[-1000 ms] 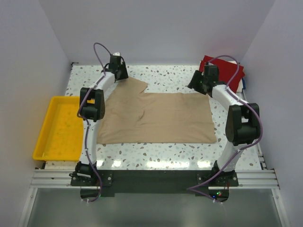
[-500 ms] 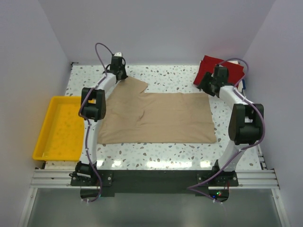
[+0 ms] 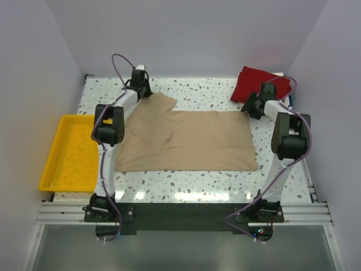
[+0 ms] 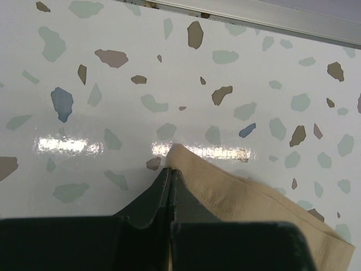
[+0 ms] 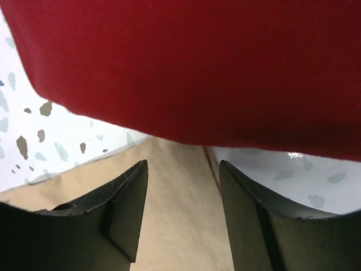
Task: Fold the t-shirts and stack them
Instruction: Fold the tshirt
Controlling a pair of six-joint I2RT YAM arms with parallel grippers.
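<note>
Left tool [image 4: 170,170] tight on tan t-shirt [image 4: 242,200] sleeve tip; right tool [image 5: 183,166] agape above its other corner.

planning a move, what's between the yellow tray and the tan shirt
Top view: the left arm stands there over a strip of table, between yellow tray and tan shirt.

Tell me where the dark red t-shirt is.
In the top view, the dark red t-shirt lies at the far right corner of the table, just beyond the right gripper and the tan t-shirt.
</note>
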